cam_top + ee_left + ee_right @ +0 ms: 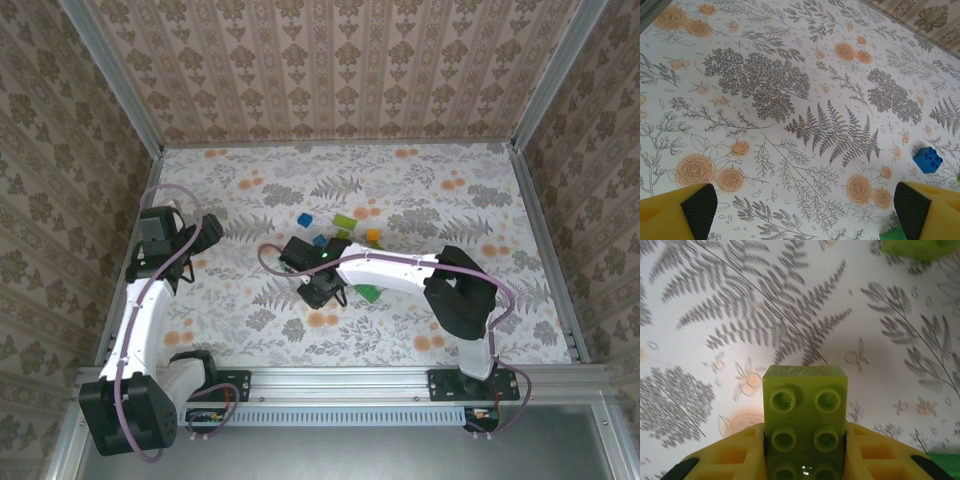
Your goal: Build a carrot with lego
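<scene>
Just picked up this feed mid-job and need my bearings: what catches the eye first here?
The right hand at mid-table is shut on a light green brick, its studs in plain view. Just beyond it lie loose pieces, among them a blue brick and an orange brick. The left hand hovers open and empty over the floral table on the left side.

Your top camera looks down from high and behind on the whole table (420,190). Your left wrist camera looks low and slantwise across it, sharing the blue brick (927,160) with the top view. Your right wrist camera sits close above the green brick (805,405).
</scene>
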Tool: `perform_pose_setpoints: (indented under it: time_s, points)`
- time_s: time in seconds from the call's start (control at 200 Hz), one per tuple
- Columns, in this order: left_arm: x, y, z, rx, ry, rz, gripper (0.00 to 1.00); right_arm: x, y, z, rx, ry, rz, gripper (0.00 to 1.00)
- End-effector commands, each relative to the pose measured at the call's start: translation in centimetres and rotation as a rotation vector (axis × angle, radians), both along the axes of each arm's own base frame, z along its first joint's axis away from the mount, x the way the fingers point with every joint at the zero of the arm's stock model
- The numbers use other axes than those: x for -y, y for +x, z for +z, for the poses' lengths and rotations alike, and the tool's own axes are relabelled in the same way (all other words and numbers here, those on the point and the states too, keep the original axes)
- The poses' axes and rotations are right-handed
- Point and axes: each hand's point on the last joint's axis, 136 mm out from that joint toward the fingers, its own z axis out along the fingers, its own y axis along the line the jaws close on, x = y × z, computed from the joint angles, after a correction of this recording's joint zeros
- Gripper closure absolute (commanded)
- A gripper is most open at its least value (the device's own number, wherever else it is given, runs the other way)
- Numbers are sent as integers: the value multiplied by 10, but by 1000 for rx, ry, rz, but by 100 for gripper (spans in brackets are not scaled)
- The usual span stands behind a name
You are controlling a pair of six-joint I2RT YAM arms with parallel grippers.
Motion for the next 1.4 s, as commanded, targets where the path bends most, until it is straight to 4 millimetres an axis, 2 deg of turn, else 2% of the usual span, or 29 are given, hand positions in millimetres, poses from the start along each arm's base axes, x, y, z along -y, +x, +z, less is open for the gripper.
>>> perform_pose_setpoints:
  time_s: [0.0, 0.28, 0.44, 0.66, 0.89, 1.02, 1.145, 1.25, 1.395]
  points:
    - [0, 1, 1, 11, -13, 4, 5, 44, -19, -11, -90, -124, -4, 68]
    - [0, 1, 0, 6, -14, 2, 5, 40, -26, -27, -133, -52, -30, 66]
    - [0, 1, 0, 8, -14, 2, 5, 38, -25, -28, -129, -39, -36, 58]
    - [0, 1, 1, 9, -14, 2, 5, 33, -20, -7, -89, -2, -29, 47]
    - [1, 2, 2, 12, -16, -1, 5, 21, -14, 25, -57, 62, -4, 35]
    - [1, 2, 2, 11, -18, -1, 5, 12, -3, 44, -26, 79, 11, 31]
    - [1, 2, 2, 12, -19, -3, 5, 0, 17, 59, -5, 90, 22, 30]
    - [1, 2, 3, 14, -20, -3, 6, -10, 44, 60, -4, 90, 14, 33]
    - [1, 1, 3, 14, -17, -4, 5, -23, 84, 51, -39, 122, -29, 38]
